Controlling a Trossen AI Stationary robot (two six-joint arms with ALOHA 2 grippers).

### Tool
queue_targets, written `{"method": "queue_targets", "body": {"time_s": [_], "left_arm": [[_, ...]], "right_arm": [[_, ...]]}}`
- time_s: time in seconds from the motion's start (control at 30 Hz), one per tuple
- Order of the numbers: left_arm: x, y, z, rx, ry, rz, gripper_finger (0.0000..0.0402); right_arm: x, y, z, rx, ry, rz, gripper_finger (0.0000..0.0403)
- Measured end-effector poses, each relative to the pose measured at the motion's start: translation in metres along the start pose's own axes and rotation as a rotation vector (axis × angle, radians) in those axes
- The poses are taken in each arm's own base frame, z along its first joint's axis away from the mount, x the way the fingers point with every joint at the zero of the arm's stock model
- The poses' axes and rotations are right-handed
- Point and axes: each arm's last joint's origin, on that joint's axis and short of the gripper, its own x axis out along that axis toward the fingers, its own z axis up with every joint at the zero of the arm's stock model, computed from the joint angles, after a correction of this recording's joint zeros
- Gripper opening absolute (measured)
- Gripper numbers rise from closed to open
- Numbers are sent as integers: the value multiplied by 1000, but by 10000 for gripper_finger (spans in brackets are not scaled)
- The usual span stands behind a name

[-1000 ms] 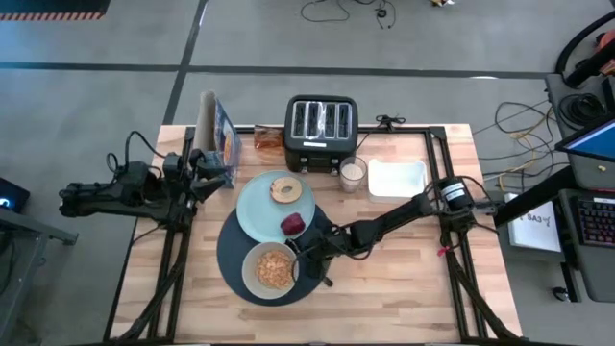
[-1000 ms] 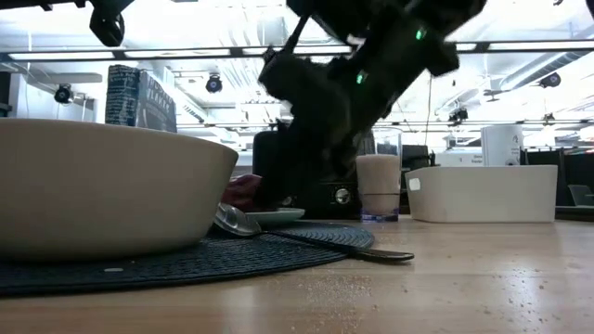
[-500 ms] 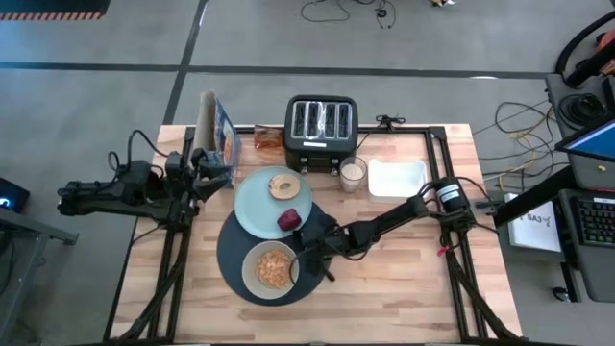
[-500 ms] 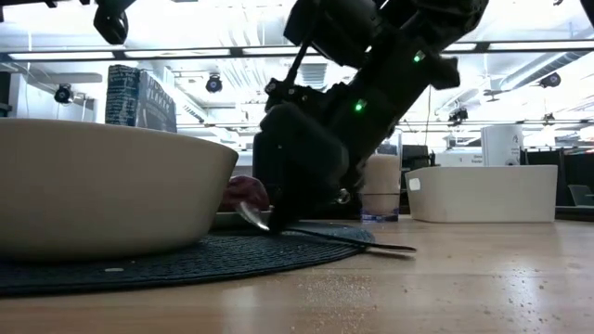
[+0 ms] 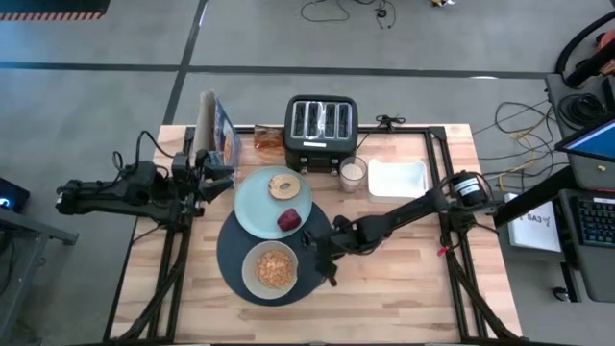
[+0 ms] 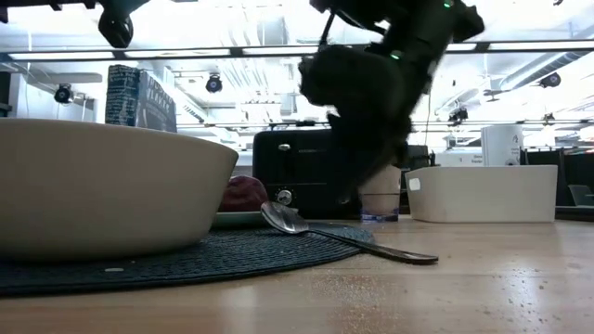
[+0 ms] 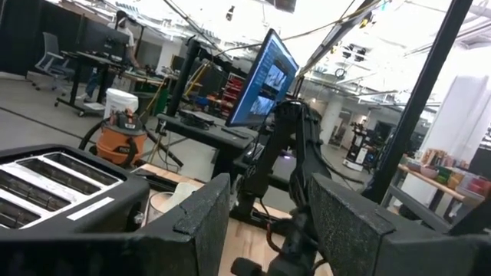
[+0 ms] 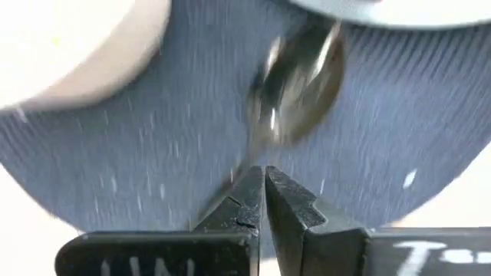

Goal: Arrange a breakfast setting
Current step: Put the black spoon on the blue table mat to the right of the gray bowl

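The round dark-blue placemat (image 5: 231, 252) lies at the table's middle. The pale mint plate (image 5: 258, 207) overlaps its far edge and carries the bagel (image 5: 283, 185) and the dark-red fruit (image 5: 288, 220). The beige bowl (image 5: 272, 270) stands on the mat. The metal spoon (image 6: 343, 237) lies with its bowl (image 8: 299, 84) on the mat's right edge and its handle end on the wood. My right gripper (image 8: 265, 180) is shut just above the spoon's handle (image 6: 357, 190). The milk glass (image 5: 352, 174) stands by the toaster. My left gripper (image 7: 265, 222) waits open at the far left. My right gripper points its shut fingers (image 8: 245, 199) down over the spoon's handle (image 8: 236, 175), which runs behind the fingertips in the wrist view. The low view shows the fingers above the spoon, and I cannot tell whether they touch it.
The black toaster (image 5: 322, 122) stands at the far middle, with the white tray (image 5: 397, 178) to its right. A blue box (image 5: 219, 130) and a brown packet (image 5: 269, 139) stand at the far left. Bare wood lies along the near edge and at the right.
My right gripper dropped onto the spoon beside its bowl, then went up and toward the table's right edge. The spoon has slid toward the right edge along the mat's rim, so its handle end now lies farther out on the wood.
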Motion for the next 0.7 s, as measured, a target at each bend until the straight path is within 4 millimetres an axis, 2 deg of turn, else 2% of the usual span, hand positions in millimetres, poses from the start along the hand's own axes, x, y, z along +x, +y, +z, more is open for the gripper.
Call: {"method": "queue_targets", "body": {"time_s": [0.07,0.23,0.7], "left_arm": [[1,0,0,0,1,1,162],[1,0,0,6,0,0,162],[2,0,-1,-14,6,-6,162]], "right_arm": [[2,3,-8,3,61,8,9],[18,12,-22,12,88,13,9],[36,27,-8,44,-98,192,9]]}}
